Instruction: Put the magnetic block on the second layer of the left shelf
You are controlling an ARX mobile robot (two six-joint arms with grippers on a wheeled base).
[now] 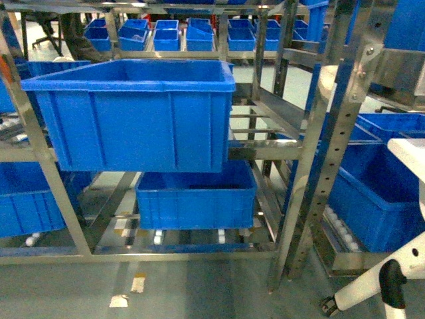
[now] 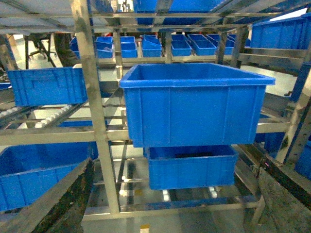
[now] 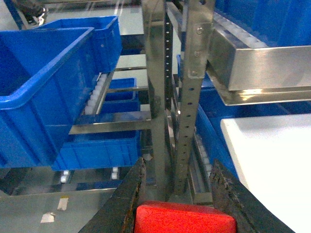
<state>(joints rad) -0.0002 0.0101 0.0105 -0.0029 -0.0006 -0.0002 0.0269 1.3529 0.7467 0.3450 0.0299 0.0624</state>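
Observation:
The red magnetic block (image 3: pixel 184 219) sits deep between the dark fingers of my right gripper (image 3: pixel 178 165), which is shut on it; only its top face shows at the bottom edge of the right wrist view. The left shelf second layer (image 1: pixel 255 151) is a steel level with white rollers bearing a large deep blue crate (image 1: pixel 133 113). That crate (image 3: pixel 34 82) lies up and to the left of the held block. In the left wrist view my left gripper (image 2: pixel 176 167) is open and empty, facing the same crate (image 2: pixel 194 102) from a distance. Only a dark fingertip of my right gripper shows in the head view.
A smaller blue crate (image 1: pixel 196 199) sits on the level below. A perforated steel upright (image 3: pixel 189 97) stands straight ahead of the right gripper. A white table (image 3: pixel 267 160) and a steel beam (image 3: pixel 257 63) lie to its right. More blue crates (image 2: pixel 46 85) fill neighbouring racks.

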